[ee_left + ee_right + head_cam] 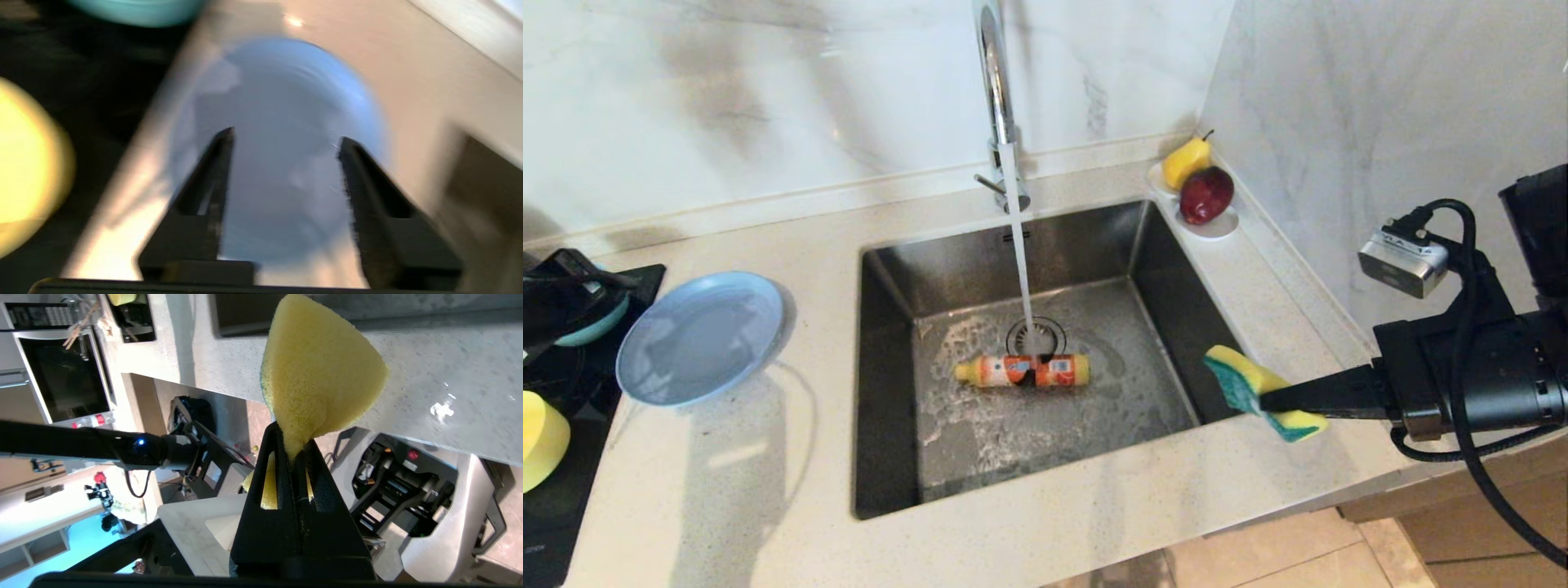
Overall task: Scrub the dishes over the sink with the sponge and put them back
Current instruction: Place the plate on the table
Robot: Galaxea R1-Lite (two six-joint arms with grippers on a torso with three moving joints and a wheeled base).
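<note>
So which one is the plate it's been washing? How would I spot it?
Start at the steel sink in the middle of the counter and look to its left. The plate lies flat there on the pale counter, at the edge of the black cooktop. It is wide, shallow and grey-blue, unlike the deeper teal bowl and yellow bowl on the cooktop.
</note>
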